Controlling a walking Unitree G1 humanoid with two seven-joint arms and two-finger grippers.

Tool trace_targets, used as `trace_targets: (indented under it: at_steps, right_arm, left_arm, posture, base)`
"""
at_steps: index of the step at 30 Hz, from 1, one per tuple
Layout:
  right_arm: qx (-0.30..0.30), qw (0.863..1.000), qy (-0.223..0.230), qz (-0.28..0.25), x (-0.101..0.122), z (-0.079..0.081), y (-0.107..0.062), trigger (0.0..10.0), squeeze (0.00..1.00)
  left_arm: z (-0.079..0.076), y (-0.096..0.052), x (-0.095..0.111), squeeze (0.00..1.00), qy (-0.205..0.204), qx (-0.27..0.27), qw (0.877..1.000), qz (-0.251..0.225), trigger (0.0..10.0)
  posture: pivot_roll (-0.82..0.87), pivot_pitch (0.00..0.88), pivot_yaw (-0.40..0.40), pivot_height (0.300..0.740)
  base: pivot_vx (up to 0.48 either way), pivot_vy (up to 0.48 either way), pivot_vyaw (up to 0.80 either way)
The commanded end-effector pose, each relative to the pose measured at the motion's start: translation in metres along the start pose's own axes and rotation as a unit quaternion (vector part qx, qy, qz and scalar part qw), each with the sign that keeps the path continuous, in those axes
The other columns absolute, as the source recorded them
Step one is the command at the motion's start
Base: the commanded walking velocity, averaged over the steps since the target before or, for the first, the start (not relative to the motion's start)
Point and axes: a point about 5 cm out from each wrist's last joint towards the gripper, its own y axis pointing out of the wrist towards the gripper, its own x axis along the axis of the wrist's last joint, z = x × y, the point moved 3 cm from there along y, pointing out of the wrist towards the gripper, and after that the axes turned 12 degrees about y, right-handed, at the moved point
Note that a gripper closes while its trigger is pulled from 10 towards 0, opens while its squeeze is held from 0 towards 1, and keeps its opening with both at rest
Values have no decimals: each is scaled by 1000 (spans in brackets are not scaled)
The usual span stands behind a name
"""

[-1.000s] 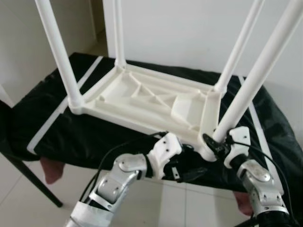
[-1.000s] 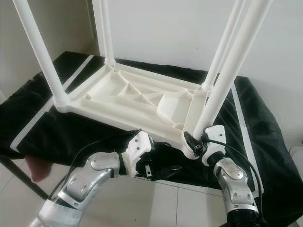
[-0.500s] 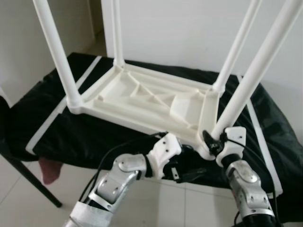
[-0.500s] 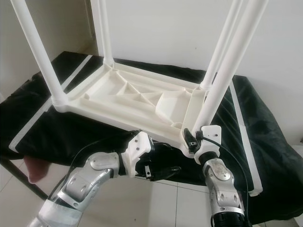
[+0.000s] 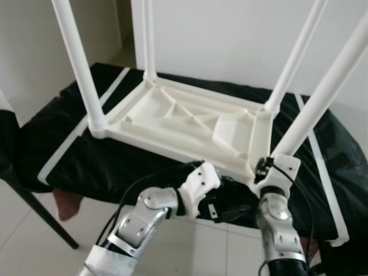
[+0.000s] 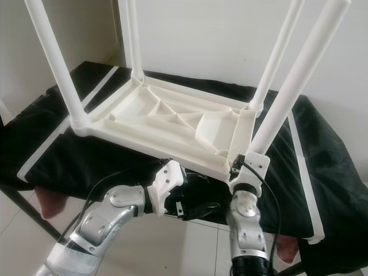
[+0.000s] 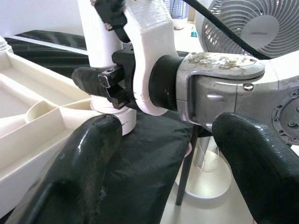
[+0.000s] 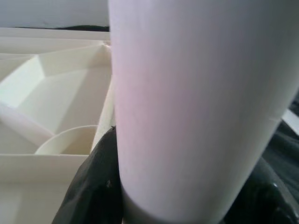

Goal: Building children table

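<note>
While the inverted children's table [image 5: 190,123] carries all four legs, the right gripper [image 5: 263,171] clasps the 4 o'clock leg [image 5: 322,98]; the left gripper [image 5: 230,211] idles agape.

Right end effector [image 5: 265,170] clamped around leg base, forearm near vertical below it. Left end effector [image 7: 154,154] fingers spread, holding nothing, left arm bent, reaching toward right wrist.

One upturned white children's table [image 5: 184,123] with four legs [image 5: 80,69], two grippers, one fan [image 7: 247,28].
</note>
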Motion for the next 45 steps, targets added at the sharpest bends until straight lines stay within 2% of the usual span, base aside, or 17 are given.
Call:
trace_targets:
  at_steps: [1, 4, 5, 7, 8, 15, 18, 19, 24, 25, 27, 31, 37, 39, 42, 45]
  right_arm:
    - [-35, 999, -20, 12, -7, -14, 0, 10000, 0]
    - [-27, 999, -13, 15, -8, -12, -1, 10000, 0]
    - [-21, 1000, -8, 13, -7, -10, -1, 10000, 941]
    - [-18, 1000, -2, 11, -7, -9, -1, 10000, 941]
    - [-9, 1000, 10, 3, -3, -8, -1, 10000, 1000]
    - [8, 1000, 2, -25, 10, -3, -5, 10000, 1000]
    - [39, 999, -9, -30, 10, -2, -14, 10000, 1000]
    - [55, 998, -11, -33, 10, -3, -19, 10000, 0]
    - [81, 996, -8, -28, 8, -11, -31, 10000, 0]
    - [87, 996, -12, -28, 8, -15, -35, 10000, 0]
    - [89, 996, -14, -28, 8, -16, -36, 10000, 0]
    - [108, 994, -32, -13, 2, -21, -44, 10000, 0]
    - [156, 987, -41, 12, -7, -17, -56, 10000, 0]
    - [194, 979, -45, 35, -14, -13, -62, 10000, 0]
    - [207, 976, -43, 46, -17, -11, -65, 10000, 0]
    - [218, 974, -43, 48, -16, -8, -64, 10000, 0]
  left_arm:
    - [-1, 1, 1, 0, 8, -4, 1000, 3, 10000]
    - [-1, 1, 1, 0, 8, -3, 1000, 3, 10000]
    - [0, 1, 1, 0, 8, -2, 1000, 3, 10000]
    - [0, 0, 1, 0, 8, -2, 1000, 3, 10000]
    - [-1, 0, 1, 0, 7, -1, 1000, 3, 10000]
    - [-2, 1, 0, 0, 2, 2, 1000, 3, 10000]
    - [-2, 0, -1, 0, 3, 3, 1000, 5, 10000]
    - [-1, -1, -2, 0, 5, 4, 1000, 8, 10000]
    - [9, -8, -6, 0, 14, 14, 1000, 20, 10000]
    - [18, -13, -9, 0, 20, 25, 999, 29, 10000]
    - [21, -14, -10, 0, 22, 28, 999, 31, 10000]
    - [36, -20, -15, 0, 28, 50, 997, 45, 10000]
    - [52, -25, -16, 0, 43, 78, 995, 52, 10000]
    - [68, -28, -16, 0, 59, 104, 991, 62, 10000]
    - [74, -30, -16, 0, 65, 113, 989, 65, 10000]
    - [91, -33, -22, 0, 78, 135, 984, 88, 10000]
  posture:
    - [34, 0, -57, 740]
    - [36, 0, -58, 740]
    - [37, 0, -60, 740]
    - [37, 0, -60, 740]
    - [37, 0, -62, 740]
    - [35, 0, -68, 740]
    - [33, 0, -71, 740]
    - [33, 0, -74, 740]
    - [27, 0, -75, 740]
    - [22, 0, -72, 740]
    - [22, 0, -72, 740]
    - [14, 0, -64, 740]
    - [8, 0, -58, 740]
    - [8, 0, -57, 740]
    - [8, 0, -57, 740]
    - [8, 0, -53, 740]
  base:
    - [0, 0, 0]
    - [0, 0, 0]
    - [0, 0, 0]
    - [0, 0, 0]
    - [0, 0, 0]
    - [0, 0, 0]
    - [0, 0, 0]
    - [0, 0, 0]
    - [0, 0, 0]
    - [0, 0, 0]
    - [0, 0, 0]
    - [0, 0, 0]
    - [0, 0, 0]
    - [0, 0, 0]
    - [0, 0, 0]
    - [0, 0, 0]
